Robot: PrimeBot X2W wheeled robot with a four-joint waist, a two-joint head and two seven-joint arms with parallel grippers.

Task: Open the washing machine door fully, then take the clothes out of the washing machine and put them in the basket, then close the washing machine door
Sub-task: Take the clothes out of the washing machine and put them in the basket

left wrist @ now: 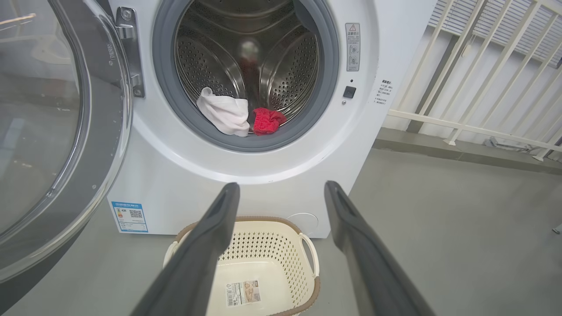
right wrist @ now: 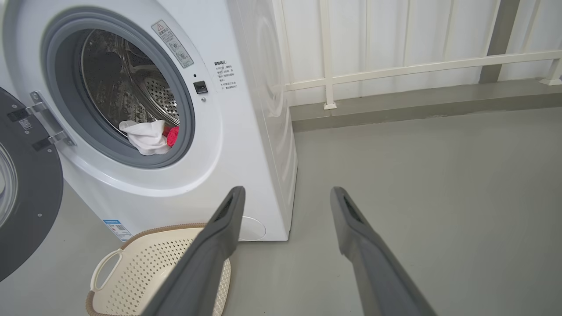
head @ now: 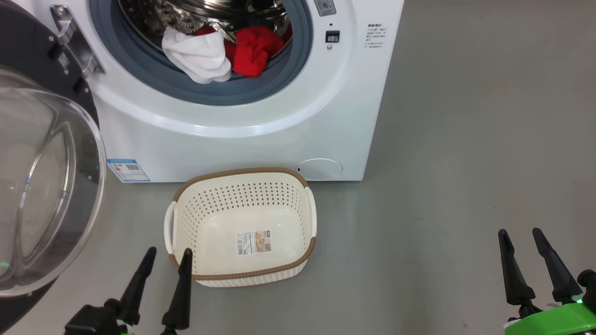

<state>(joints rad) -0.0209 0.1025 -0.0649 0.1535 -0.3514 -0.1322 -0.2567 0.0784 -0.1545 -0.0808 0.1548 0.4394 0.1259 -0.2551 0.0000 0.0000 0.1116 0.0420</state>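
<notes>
both pairs of jaws hang open and empty. the clothes [head: 205,56] sit on the grey seal [head: 260,90] of the washing machine [head: 233,149], above the basket [head: 242,195] on the floor [head: 442,186]; a shallow pinch could drop them beside it.
</notes>
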